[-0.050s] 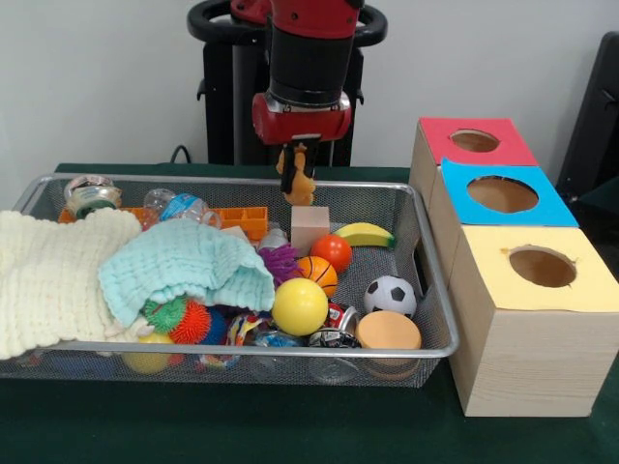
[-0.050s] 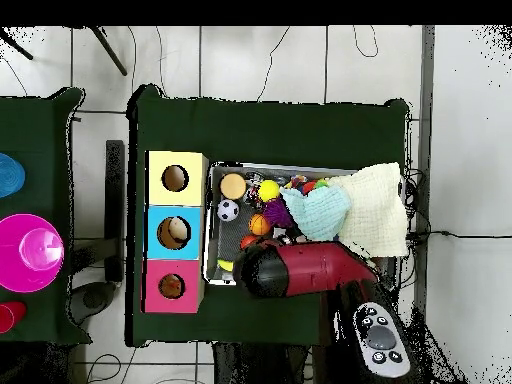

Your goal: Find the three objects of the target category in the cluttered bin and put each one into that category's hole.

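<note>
My gripper (image 1: 297,166) hangs over the far side of the wire bin (image 1: 437,290), shut on a small orange-tan toy figure (image 1: 299,186) held clear above a pale wooden block (image 1: 309,228). To the right stand three wooden boxes with round holes: red top (image 1: 476,141), blue top (image 1: 502,194) and yellow top (image 1: 542,267). In the overhead view the red arm (image 2: 305,270) covers the gripper and the toy. The boxes there line up left of the bin: yellow (image 2: 175,178), blue (image 2: 175,232), red (image 2: 172,287).
The bin holds a cream cloth (image 1: 48,275), a mint cloth (image 1: 184,266), a yellow ball (image 1: 299,306), a small basketball (image 1: 317,273), a red-orange ball (image 1: 332,251), a soccer ball (image 1: 390,295), a toy banana (image 1: 364,234) and an orange disc (image 1: 388,331).
</note>
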Available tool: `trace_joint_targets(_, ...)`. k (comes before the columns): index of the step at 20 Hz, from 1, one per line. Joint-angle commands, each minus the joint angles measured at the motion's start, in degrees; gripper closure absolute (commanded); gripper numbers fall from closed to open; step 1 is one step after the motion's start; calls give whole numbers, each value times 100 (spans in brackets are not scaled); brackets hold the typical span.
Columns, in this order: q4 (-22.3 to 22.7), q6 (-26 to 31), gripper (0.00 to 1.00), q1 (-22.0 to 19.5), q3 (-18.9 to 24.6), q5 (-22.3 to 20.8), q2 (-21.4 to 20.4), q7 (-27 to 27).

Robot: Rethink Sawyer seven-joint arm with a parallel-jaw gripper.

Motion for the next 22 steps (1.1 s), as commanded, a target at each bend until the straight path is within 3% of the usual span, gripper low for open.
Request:
trace_joint_targets(1,260,768,100,271,295,417,-333,592)
trace_joint_targets(22,491,1080,100,1340,-270,1140,-798,1183)
